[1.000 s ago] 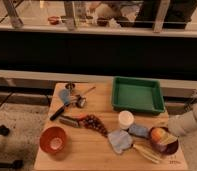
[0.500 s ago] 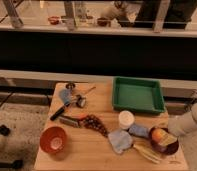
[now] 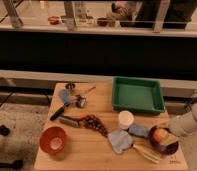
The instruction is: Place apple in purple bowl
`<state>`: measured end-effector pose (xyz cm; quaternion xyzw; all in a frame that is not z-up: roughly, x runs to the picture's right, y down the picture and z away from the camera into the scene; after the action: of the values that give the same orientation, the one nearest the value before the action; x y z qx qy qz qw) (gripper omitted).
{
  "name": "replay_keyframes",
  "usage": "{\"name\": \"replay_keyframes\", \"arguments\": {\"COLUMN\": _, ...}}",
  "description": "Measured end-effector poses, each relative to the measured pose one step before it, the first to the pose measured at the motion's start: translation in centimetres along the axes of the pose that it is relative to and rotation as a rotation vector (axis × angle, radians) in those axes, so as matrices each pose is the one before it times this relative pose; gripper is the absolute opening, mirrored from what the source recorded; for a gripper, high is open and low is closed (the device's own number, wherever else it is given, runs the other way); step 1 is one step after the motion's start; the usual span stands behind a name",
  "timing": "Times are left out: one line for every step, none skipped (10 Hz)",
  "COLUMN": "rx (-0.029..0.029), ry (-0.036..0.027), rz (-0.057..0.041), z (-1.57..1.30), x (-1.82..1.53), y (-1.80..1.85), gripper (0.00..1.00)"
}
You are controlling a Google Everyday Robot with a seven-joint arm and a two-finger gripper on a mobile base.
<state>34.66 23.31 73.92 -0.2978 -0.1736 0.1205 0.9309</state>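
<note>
There is only one view. The camera stands high in front of the wooden table and looks down at it on a slant, from a middle distance. Most of the tabletop fits inside, with the green tray near the far edge and the orange bowl near the camera. Behind the table a dark wall and a railing fill the top. The gripper enters from the right edge, over the purple bowl.

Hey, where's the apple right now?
In the camera view the apple is at the table's right front corner, over the purple bowl, with the shut gripper on it and a blue cloth just left.
</note>
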Motion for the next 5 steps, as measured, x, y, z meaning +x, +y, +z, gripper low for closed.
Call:
{"name": "replay_keyframes", "arguments": {"rx": -0.00256, "ry": 0.00340, "rz": 0.00199, "z": 0.073, "x": 0.152, "y": 0.075, "gripper": 0.00}}
{"name": "replay_keyframes", "arguments": {"rx": -0.00139, "ry": 0.00248, "rz": 0.00089, "z": 0.055, "x": 0.080, "y": 0.041, "gripper": 0.00}}
{"name": "replay_keyframes", "arguments": {"rx": -0.00020, "ry": 0.00173, "rz": 0.00107, "z": -0.001, "x": 0.055, "y": 0.007, "gripper": 0.00}}
{"name": "replay_keyframes", "arguments": {"rx": -0.00144, "ry": 0.00256, "rz": 0.00163, "z": 0.073, "x": 0.111, "y": 0.026, "gripper": 0.00}}
{"name": "replay_keyframes", "arguments": {"rx": -0.00200, "ry": 0.00369, "rz": 0.00247, "z": 0.086, "x": 0.138, "y": 0.026, "gripper": 0.00}}
